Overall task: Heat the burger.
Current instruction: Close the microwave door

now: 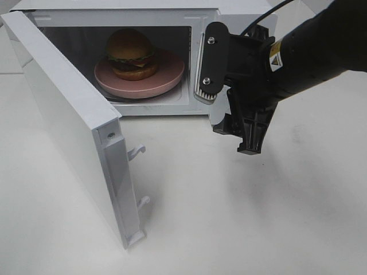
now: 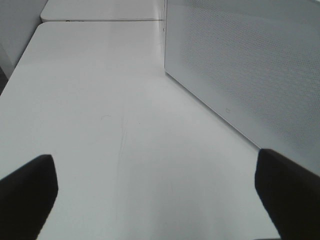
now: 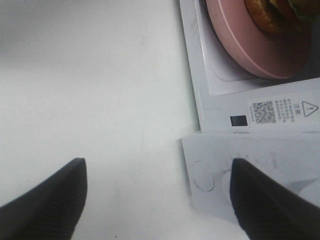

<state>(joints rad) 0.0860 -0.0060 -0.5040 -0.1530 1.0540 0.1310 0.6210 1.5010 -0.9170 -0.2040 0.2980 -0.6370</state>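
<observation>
Your matte white tabletop (image 1: 275, 217) carries a boxy white microwave (image 1: 114, 6) with its flat door (image 1: 63, 126) swung wide, the outer face finely dotted. Inside, a round pink plate (image 1: 166, 77) holds the burger (image 1: 131, 54), its domed bun glossy. Your right gripper (image 3: 157, 200) hovers at the smooth control panel (image 3: 260, 170), ribbed black fingers (image 3: 50, 200) spread and empty. The left gripper (image 2: 157, 195) is likewise spread wide and holds nothing.

Bright, even light on the white table (image 1: 258, 229), soft shadows, the burger (image 1: 131, 52) dimmer, wrist foregrounds blurred.
</observation>
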